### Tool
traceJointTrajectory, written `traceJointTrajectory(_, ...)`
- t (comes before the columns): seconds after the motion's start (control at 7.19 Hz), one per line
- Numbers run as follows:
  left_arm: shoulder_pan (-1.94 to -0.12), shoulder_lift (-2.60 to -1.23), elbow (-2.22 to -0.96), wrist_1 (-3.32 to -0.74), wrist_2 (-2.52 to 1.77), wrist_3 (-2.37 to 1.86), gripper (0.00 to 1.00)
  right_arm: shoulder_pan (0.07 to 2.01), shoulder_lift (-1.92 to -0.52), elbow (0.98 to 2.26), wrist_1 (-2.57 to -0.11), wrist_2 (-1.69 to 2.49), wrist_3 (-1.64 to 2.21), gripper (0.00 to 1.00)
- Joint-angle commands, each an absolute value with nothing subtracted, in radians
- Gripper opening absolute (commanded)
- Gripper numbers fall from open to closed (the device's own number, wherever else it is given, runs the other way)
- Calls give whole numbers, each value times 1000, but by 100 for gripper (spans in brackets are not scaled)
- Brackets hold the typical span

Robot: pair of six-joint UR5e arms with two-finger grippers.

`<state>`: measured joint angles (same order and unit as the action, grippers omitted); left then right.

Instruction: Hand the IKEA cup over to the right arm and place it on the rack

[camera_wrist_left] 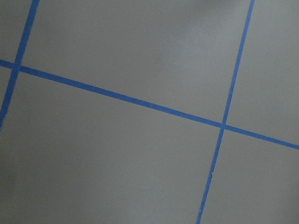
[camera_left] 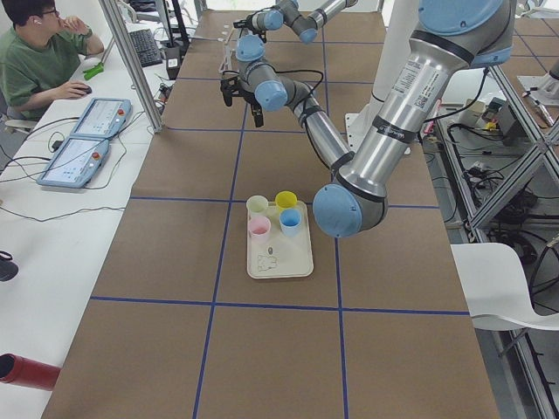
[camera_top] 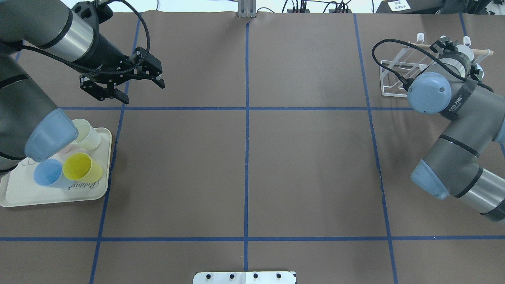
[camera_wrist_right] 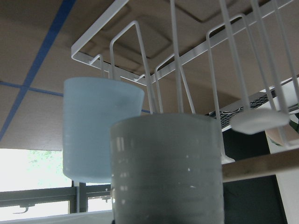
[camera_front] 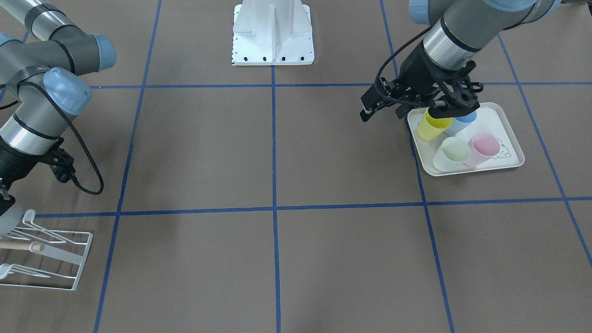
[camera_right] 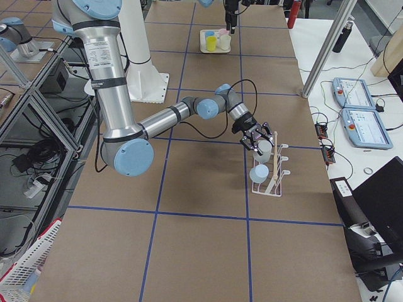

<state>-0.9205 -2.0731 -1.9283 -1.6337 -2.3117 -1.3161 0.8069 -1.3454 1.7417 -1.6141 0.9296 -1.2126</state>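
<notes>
Surface point(camera_front: 208, 148): brown covering, blue tape grid.
Tray point(camera_top: 23, 193): left end, holds four pastel cups point(camera_front: 455, 150).
Rack point(camera_top: 390, 94): right end, pale blue cup point(camera_wrist_right: 100, 126) hung on it.
IKEA cup point(camera_wrist_right: 166, 168): whitish, at rack clamped by right tool point(camera_right: 258, 143).
Left tool point(camera_top: 144, 94): fingers apart, empty, beyond tray.
Person point(camera_left: 39, 61): seated at room's side.

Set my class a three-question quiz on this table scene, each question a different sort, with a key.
1. Multiple choice: how many cups stand on the tray? A two, B four, C six.
2. True or false: the left gripper holds a cup.
3. Fill in: the right wrist view shows a grey-white cup close up and, on the rack, a ____ cup.
Key: 1 B (yellow cup, blue cup, pink cup, pale green cup). 2 False: it is open and empty. 3 light blue cup.
</notes>
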Motion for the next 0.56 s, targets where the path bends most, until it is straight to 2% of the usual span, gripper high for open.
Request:
traceJointTrajectory(0.0,-919,-2072,-1928,-1634,-2312,-1316,100,807,-1344,1726,-1614,930,-1213,57)
traceJointTrajectory(0.28,-919,-2072,-1928,-1634,-2312,-1316,100,807,-1345,1709,-1580,931,-1216,88)
traceJointTrajectory(0.42,-919,-2072,-1928,-1634,-2312,-1316,100,805,-1345,1694,-1572,931,-1219,98)
